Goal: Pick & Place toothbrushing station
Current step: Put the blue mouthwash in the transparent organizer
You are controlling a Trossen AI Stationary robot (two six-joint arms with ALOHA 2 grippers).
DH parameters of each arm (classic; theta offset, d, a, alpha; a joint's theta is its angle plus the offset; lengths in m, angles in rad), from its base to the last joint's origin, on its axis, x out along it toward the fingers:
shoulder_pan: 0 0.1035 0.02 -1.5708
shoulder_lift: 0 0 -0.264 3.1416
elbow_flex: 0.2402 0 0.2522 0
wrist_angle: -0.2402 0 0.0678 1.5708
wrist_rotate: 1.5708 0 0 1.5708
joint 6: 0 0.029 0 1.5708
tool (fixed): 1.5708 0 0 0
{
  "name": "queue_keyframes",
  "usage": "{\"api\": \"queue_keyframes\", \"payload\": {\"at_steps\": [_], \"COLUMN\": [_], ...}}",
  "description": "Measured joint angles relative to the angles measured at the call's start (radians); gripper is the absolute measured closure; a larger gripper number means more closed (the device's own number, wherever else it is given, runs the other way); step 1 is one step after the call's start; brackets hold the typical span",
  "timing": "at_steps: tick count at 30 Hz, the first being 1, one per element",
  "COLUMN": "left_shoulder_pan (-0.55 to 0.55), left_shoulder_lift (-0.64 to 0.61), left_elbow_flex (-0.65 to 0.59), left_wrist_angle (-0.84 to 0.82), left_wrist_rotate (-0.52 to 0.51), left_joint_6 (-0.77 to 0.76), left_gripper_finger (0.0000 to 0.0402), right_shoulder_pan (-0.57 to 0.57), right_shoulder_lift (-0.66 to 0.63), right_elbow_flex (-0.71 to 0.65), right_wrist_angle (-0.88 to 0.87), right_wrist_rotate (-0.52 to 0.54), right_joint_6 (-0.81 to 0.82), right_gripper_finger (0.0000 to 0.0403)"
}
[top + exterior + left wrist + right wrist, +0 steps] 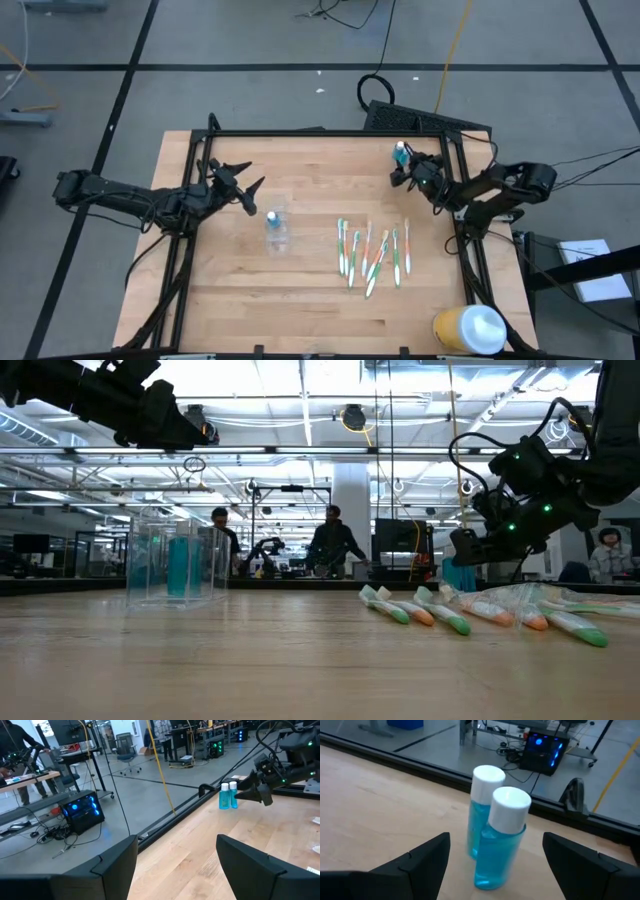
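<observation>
A small clear plastic box (277,230) stands on its base left of the table's middle; it also shows in the low view (176,567). Several green, orange and white toothbrushes (372,252) lie flat in a loose row right of centre. Two blue white-capped tubes (401,153) stand upright side by side near the far right corner, close in the right wrist view (495,840). My right gripper (404,176) is open just on the near side of the tubes, fingers pointing at them, touching nothing. My left gripper (248,190) is open and empty, above the table left of the box.
A big yellow container with a white lid (468,329) lies at the near right corner. The black table frame (330,133) runs along the far edge behind the tubes. Bare wood lies between box and toothbrushes. People stand in the room beyond the table.
</observation>
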Motion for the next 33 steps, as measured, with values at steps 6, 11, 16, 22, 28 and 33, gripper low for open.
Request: {"api": "queue_keyframes", "payload": {"at_steps": [6, 11, 16, 22, 28, 33], "left_shoulder_pan": [0.000, 0.000, 0.000, 0.000, 0.000, 0.000], "left_shoulder_lift": [0.000, 0.000, 0.000, 0.000, 0.000, 0.000], "left_elbow_flex": [0.000, 0.000, 0.000, 0.000, 0.000, 0.000], "left_wrist_angle": [0.000, 0.000, 0.000, 0.000, 0.000, 0.000], "left_wrist_rotate": [0.000, 0.000, 0.000, 0.000, 0.000, 0.000], "left_joint_6": [-0.014, -0.019, -0.019, -0.021, -0.022, -0.023], "left_gripper_finger": [0.0123, 0.0123, 0.0123, 0.0123, 0.0123, 0.0123], "right_shoulder_pan": [-0.051, -0.082, -0.118, -0.155, -0.172, -0.172], "right_shoulder_lift": [0.000, 0.000, 0.000, 0.000, 0.000, 0.000], "right_elbow_flex": [0.000, 0.000, 0.015, 0.026, 0.026, 0.026], "right_wrist_angle": [0.009, 0.015, 0.017, 0.017, -0.016, -0.027], "right_wrist_rotate": [-0.070, -0.119, -0.233, -0.260, -0.261, -0.261], "right_joint_6": [0.005, -0.013, -0.060, -0.114, -0.155, -0.161], "right_gripper_finger": [0.0094, 0.0094, 0.0094, 0.0094, 0.0094, 0.0094]}}
